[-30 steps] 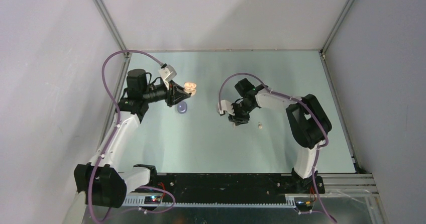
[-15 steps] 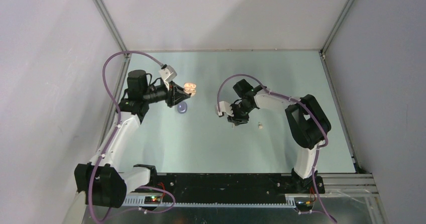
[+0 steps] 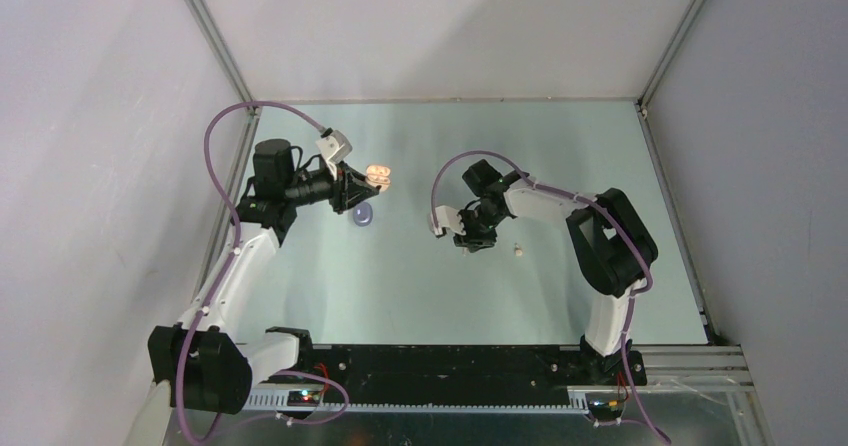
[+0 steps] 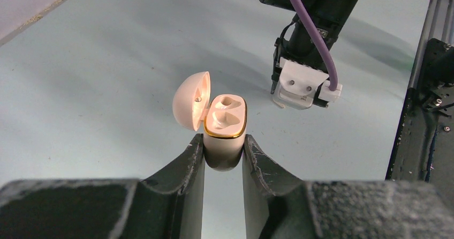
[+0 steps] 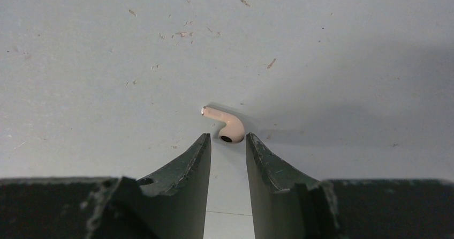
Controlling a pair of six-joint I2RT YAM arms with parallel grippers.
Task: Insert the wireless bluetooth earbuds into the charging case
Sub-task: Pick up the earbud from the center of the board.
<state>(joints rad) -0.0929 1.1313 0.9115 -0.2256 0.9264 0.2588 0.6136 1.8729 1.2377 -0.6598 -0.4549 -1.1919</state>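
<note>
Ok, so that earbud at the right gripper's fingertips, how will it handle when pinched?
The earbud looks smooth and rounded, so it may squirt from the right gripper. Tiny, so probably light, sliding at a nudge. Its bent stem likely stops rolling.

Pale blue-green tabletop [image 3: 560, 146] spreads across the cell, matte and evenly lit. Up close in the right wrist view it is dotted with tiny specks and brownish crumbs [image 5: 182, 34], mostly toward the top. Plain grey walls [image 3: 430, 26] close it in on three sides, and slim metal frame posts [image 3: 212, 36] rise from the two far corners. Along the near edge runs a black base strip [image 3: 450, 361], with a pale toothed rail [image 3: 420, 398] just below it.
</note>
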